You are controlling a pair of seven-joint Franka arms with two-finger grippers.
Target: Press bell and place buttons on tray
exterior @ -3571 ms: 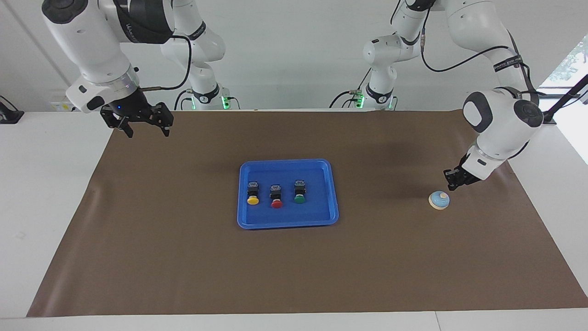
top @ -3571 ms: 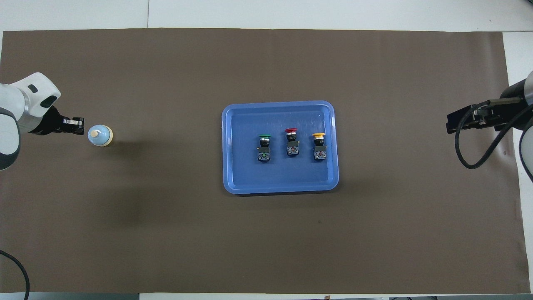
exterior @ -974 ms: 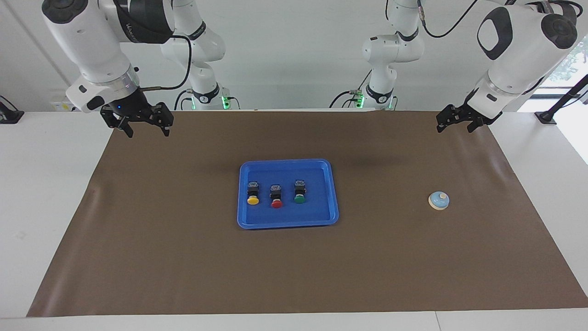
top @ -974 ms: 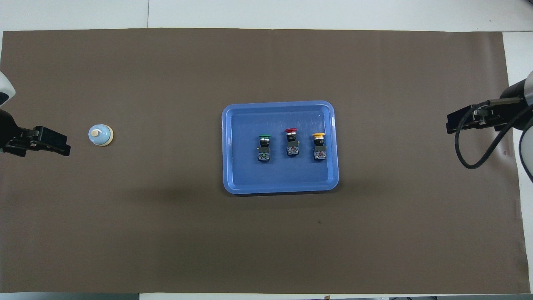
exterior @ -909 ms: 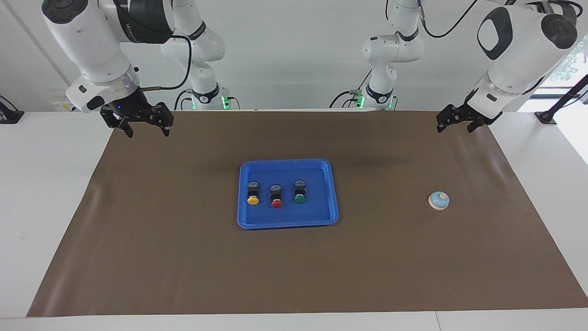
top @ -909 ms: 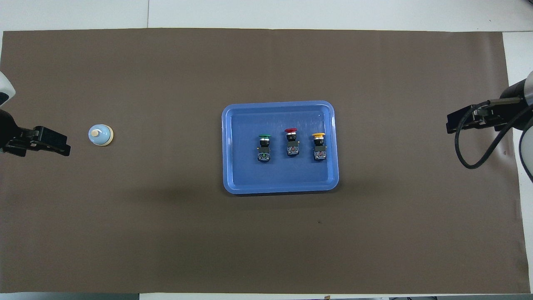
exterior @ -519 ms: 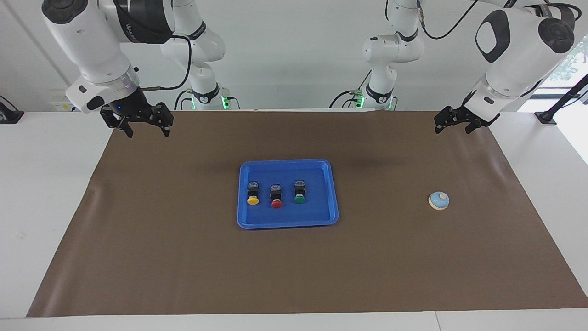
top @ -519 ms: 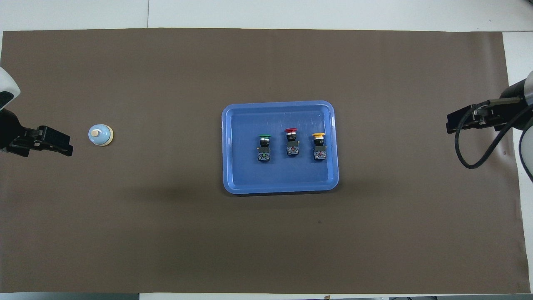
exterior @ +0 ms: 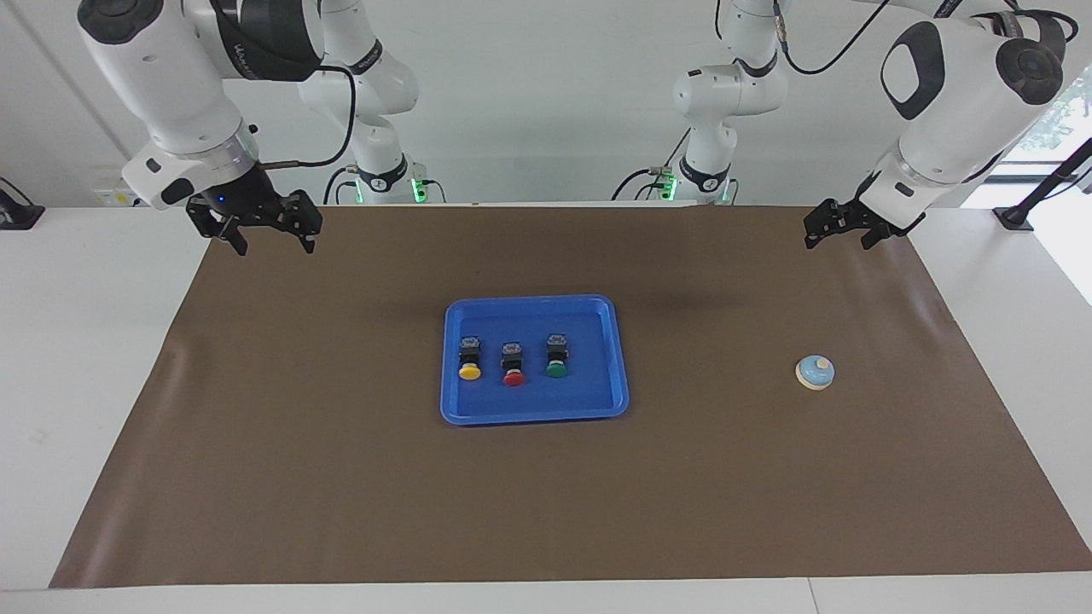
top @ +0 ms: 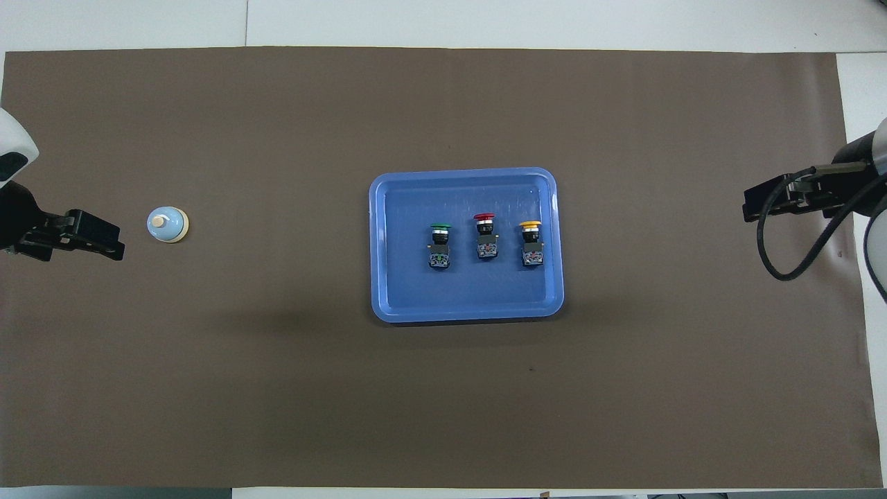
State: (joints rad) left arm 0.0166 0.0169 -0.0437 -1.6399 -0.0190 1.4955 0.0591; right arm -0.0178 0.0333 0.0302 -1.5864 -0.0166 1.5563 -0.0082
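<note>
I see 3 buttons (exterior: 513, 363) lying in the blue tray (exterior: 533, 415) mid-tabletop. The bell (exterior: 816, 372) sits toward the left arm's end. My left tool (exterior: 838, 233) hangs raised, fingers apart, empty; the right tool (exterior: 267, 238) waits likewise. I judge the left arm nearer.
</note>
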